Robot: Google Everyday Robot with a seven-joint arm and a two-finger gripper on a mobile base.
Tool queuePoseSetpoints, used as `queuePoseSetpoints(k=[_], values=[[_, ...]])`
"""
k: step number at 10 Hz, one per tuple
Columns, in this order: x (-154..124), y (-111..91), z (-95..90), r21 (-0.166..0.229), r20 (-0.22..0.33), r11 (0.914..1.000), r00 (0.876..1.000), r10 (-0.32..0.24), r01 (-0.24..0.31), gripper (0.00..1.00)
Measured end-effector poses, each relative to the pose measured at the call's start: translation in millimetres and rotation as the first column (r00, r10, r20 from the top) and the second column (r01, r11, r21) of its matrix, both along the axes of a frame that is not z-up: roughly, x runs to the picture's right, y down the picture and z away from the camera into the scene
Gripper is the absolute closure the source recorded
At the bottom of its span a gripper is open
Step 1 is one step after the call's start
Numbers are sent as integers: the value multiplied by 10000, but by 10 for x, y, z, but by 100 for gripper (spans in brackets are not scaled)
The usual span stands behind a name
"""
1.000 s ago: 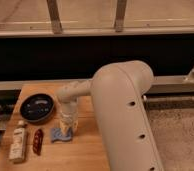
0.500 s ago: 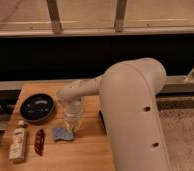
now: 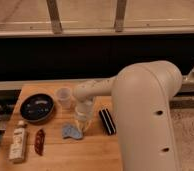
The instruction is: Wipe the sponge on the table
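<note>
The light-blue sponge (image 3: pixel 70 131) lies flat on the wooden table (image 3: pixel 90 155), near its middle. My gripper (image 3: pixel 82 121) points down at the sponge's right edge, touching or just above it. The cream arm reaches in from the right, and its large elbow hides the table's right part.
A black dish (image 3: pixel 37 106) sits at the table's back left, with a clear cup (image 3: pixel 64 97) beside it. A black block (image 3: pixel 107 121) lies just right of the gripper. A reddish-brown oblong (image 3: pixel 39 141) and a white bottle (image 3: pixel 18 145) lie at the front left.
The gripper and the sponge have shifted a little to the right on the table. The arm's elbow swung right, uncovering the cup and the black block.
</note>
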State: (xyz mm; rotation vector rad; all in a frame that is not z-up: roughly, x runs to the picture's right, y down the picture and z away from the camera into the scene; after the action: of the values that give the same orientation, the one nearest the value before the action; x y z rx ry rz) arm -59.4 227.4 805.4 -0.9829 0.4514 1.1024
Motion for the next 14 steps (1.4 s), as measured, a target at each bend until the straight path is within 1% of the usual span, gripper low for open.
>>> queuePoseSetpoints(k=[1,2,4,5,6,8,10,11,12,13,14], values=[[135,-37,44,-63,-271,9998,9995,170,-172,100],[258,-118,105,-96,-515,9996,9984,251,-256,100],[326,-374,216,-63,-843,9999,9963,152,-158,100],[298,-534,269,-2,-967,10000,9953,24,-24,100],[213,-694,331,40,-1039,9999,9945,-128,133,100],[20,-841,448,21,-955,9991,9946,-414,417,100],[-300,-869,538,-43,-629,9953,9933,-966,965,100],[-435,-832,513,-44,-441,9933,9923,-1159,1158,100],[-542,-744,421,-63,-255,9906,9903,-1368,1367,100],[-590,-639,314,-115,-187,9873,9872,-1586,1584,100],[-655,-505,156,-155,-97,9823,9823,-1870,1869,100]])
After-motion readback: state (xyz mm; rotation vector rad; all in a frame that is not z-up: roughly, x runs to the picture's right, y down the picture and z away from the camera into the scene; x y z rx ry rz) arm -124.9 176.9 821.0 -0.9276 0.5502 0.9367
